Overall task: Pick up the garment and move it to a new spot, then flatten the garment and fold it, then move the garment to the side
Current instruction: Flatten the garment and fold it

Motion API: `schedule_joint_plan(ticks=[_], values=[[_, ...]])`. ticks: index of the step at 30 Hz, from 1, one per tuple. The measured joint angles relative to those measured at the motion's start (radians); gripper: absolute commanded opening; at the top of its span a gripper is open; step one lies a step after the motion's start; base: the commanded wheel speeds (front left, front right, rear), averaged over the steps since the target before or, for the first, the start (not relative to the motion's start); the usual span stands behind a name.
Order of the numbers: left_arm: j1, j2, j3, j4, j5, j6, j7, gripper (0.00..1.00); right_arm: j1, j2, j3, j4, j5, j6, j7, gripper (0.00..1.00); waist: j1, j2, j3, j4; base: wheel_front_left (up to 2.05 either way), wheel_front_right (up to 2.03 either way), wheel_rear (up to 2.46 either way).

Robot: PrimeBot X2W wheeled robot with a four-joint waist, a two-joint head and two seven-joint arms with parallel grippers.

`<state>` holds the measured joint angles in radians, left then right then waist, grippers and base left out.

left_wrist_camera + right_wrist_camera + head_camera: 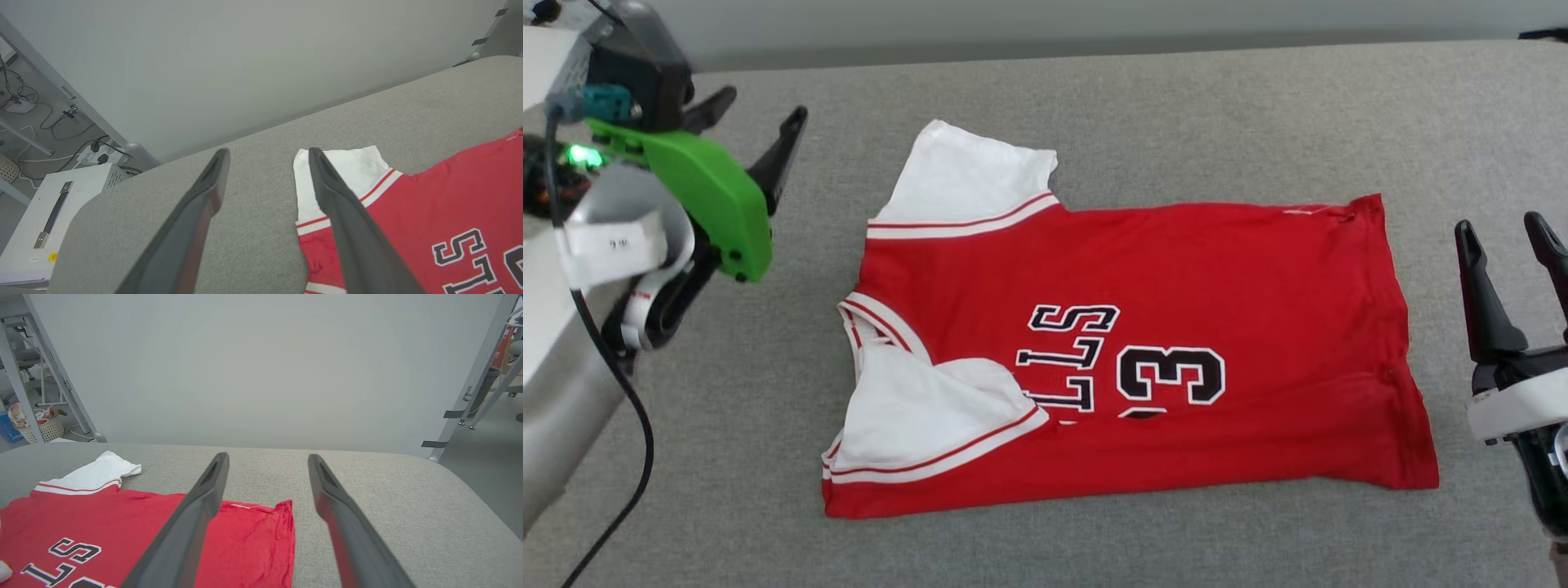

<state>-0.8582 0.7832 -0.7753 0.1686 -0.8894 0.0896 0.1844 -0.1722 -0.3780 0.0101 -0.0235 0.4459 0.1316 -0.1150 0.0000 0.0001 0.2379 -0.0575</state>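
The garment (1176,269) lies flat on the grey desk (1176,98), collar toward the robot's left and hem toward its right. Its near sleeve (923,416) is turned in over the chest. The near long edge looks folded over as well, though the head view does not make that certain. The far sleeve (964,175) is spread out.

Both claws are released and empty. The left claw (760,110) hangs off the collar end and the right claw (1500,229) off the hem end, neither touching cloth.

The next step is probably the far-side fold. The left claw should pinch at the far shoulder and the right at the far hem corner (1368,208). Lift both together, low and level, and lay the edge toward the near side so no crease forms.
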Motion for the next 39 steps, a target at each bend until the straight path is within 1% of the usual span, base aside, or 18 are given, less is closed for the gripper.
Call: schedule_joint_plan(ticks=[3, 7, 11, 13, 18, 21, 26, 31, 33, 35, 39], values=[[-0.119, -0.038, 0.006, 0.063, 0.010, -0.035, 0.031, 1.00, -0.005, 0.046, -0.005, -0.047, -0.037, 0.000, -0.017, 1.00, 0.0000, 0.0000, 0.042, -0.017, 0.00, 0.00, 0.00], [-0.248, -0.099, 0.012, 0.168, -0.011, -0.073, 0.117, 1.00, -0.019, 0.066, 0.004, -0.077, -0.060, 0.000, -0.022, 1.00, 0.0000, 0.0000, 0.096, -0.040, 0.00, 0.00, 0.00], [-0.367, -0.160, 0.004, 0.298, -0.050, -0.112, 0.259, 1.00, -0.051, 0.080, 0.017, -0.096, -0.066, 0.000, -0.033, 1.00, 0.0000, 0.0000, 0.155, -0.065, 0.00, 0.00, 0.00], [-0.421, -0.178, -0.017, 0.356, -0.073, -0.134, 0.354, 1.00, -0.073, 0.083, 0.031, -0.097, -0.066, 0.000, -0.035, 1.00, 0.0000, 0.0000, 0.186, -0.080, 0.00, 0.00, 0.00], [-0.507, -0.192, -0.078, 0.454, -0.077, -0.175, 0.541, 1.00, -0.108, 0.086, 0.049, -0.089, -0.065, 0.000, -0.049, 1.00, 0.0001, 0.0000, 0.252, -0.117, 0.00, 0.00, 0.00], [-0.540, -0.199, -0.110, 0.496, -0.074, -0.185, 0.612, 1.00, -0.125, 0.085, 0.058, -0.078, -0.064, 0.000, -0.059, 1.00, 0.0001, 0.0000, 0.291, -0.139, 0.00, 0.00, 0.00], [-0.555, -0.211, -0.162, 0.557, -0.060, -0.197, 0.672, 1.00, -0.147, 0.086, 0.072, -0.053, -0.055, 0.000, -0.076, 1.00, 0.0002, 0.0000, 0.347, -0.173, 0.00, 0.00, 0.00], [-0.583, -0.202, -0.191, 0.575, -0.032, -0.208, 0.706, 1.00, -0.157, 0.085, 0.081, -0.030, -0.046, 0.000, -0.091, 1.00, 0.0001, 0.0000, 0.375, -0.202, 0.00, 0.00, 0.00], [-0.584, -0.199, -0.191, 0.575, -0.038, -0.209, 0.705, 0.00, -0.158, 0.083, 0.080, -0.022, -0.044, 0.000, -0.096, 1.00, 0.0001, 0.0000, 0.376, -0.208, 0.00, 0.00, 0.00], [-0.582, -0.197, -0.196, 0.573, -0.044, -0.212, 0.702, 0.00, -0.158, 0.079, 0.076, -0.018, -0.039, 0.000, -0.098, 1.00, 0.0001, 0.0000, 0.371, -0.209, 0.00, 0.00, 0.00], [-0.562, -0.204, -0.210, 0.561, -0.045, -0.217, 0.647, 0.00, -0.168, 0.048, 0.052, -0.012, -0.033, 0.000, -0.100, 1.00, 0.0001, 0.0000, 0.349, -0.200, 0.00, 0.00, 0.00]])
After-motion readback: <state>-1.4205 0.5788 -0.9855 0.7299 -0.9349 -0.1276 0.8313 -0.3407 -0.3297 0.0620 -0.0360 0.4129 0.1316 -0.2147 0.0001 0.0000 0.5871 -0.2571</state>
